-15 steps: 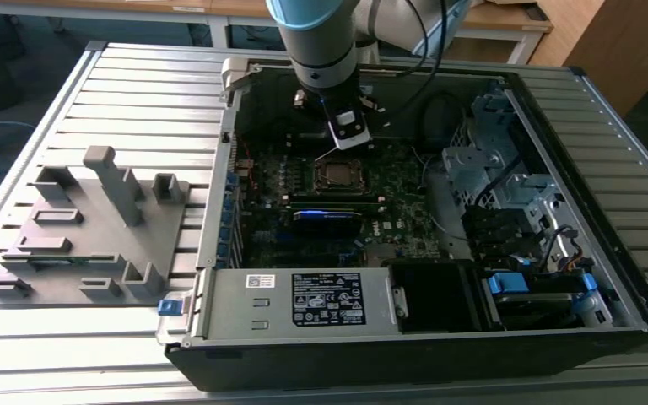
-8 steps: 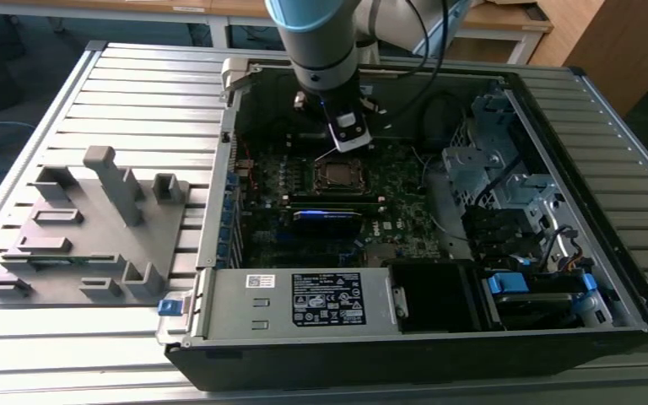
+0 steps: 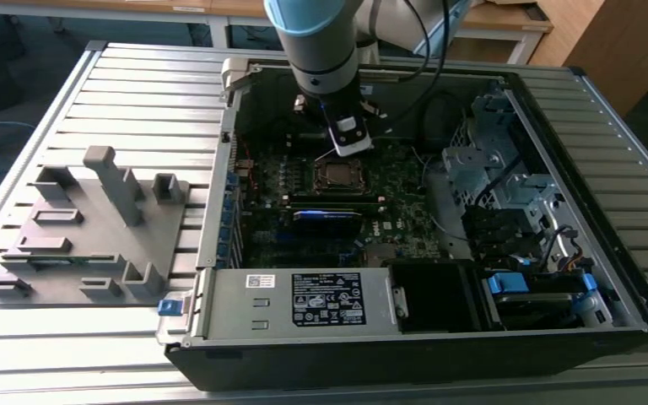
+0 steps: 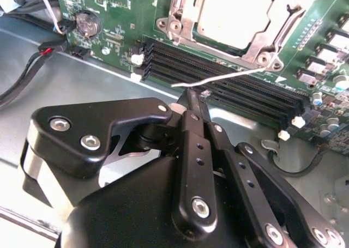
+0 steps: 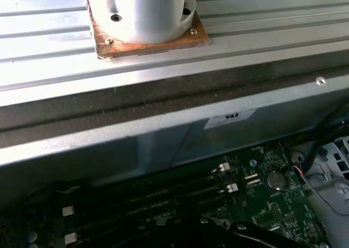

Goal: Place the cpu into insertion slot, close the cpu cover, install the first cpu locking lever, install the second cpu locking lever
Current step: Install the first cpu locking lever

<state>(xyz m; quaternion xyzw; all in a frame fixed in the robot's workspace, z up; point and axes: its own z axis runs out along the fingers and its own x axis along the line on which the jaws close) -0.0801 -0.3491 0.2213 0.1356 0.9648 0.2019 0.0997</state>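
Observation:
The cpu (image 4: 234, 11) lies with its dull grey face up in the insertion slot (image 3: 337, 175) on the green motherboard. The silver cpu cover (image 4: 275, 22) lies down around it as a frame. A thin silver locking lever (image 4: 223, 77) sticks out sideways from the socket's corner over the black memory slots. My gripper (image 4: 191, 100) is shut, and its narrow tips sit right at this lever's free end, touching or just under it. In the exterior view the gripper (image 3: 347, 150) hangs just behind the socket, inside the open computer case.
Long black memory slots (image 4: 180, 60) run beside the socket, with a coin battery (image 4: 87, 23) and black cables (image 4: 22, 79) farther along. A grey power supply box (image 3: 301, 299) fills the case's front. A drive cage (image 3: 504, 186) stands at the exterior view's right, a grey fixture (image 3: 88, 228) at its left.

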